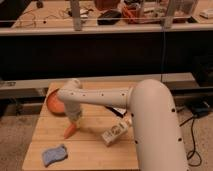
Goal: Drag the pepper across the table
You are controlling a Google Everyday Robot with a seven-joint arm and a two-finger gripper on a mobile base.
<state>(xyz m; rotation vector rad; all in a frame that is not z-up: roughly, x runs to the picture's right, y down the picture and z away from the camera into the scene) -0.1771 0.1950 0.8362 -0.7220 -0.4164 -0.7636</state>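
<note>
Camera view: end effector (75, 118), grip unclear, sits atop the orange pepper (69, 131) beside the plate (52, 102), mid-drag; next, slide it along the tabletop (92, 150).

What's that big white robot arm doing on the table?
The robot's arm reaches down over the wooden table, and its claw sits right on top of an orange pepper near the middle-left. It seems to be dragging the pepper along the tabletop. An orange bowl sits behind it at the table's back left, a blue sponge lies at the front left corner, and a small pale packet lies to the right.
</note>
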